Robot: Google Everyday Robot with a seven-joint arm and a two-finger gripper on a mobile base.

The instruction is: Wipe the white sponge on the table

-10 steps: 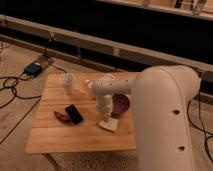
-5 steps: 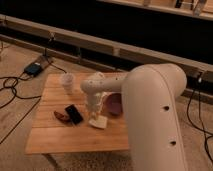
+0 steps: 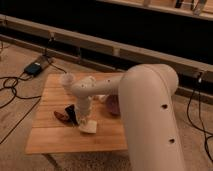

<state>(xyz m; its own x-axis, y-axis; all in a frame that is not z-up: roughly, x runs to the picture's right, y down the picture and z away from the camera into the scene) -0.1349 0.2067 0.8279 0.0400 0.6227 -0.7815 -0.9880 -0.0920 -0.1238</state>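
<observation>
The white sponge lies flat on the light wood table, near the middle of its front half. My gripper comes straight down from the bulky white arm and is shut on the sponge's left end, pressing it to the tabletop. The gripper's tip is partly hidden where it meets the sponge.
A black flat slab and a small brown object lie just left of the gripper. A translucent cup stands at the back left and a purple bowl to the right, behind the arm. Cables and a power box lie on the floor to the left.
The gripper has slid leftward across the table, dragging the sponge with it from near the bowl toward the black slab. The arm's big shoulder has swung further into view.
</observation>
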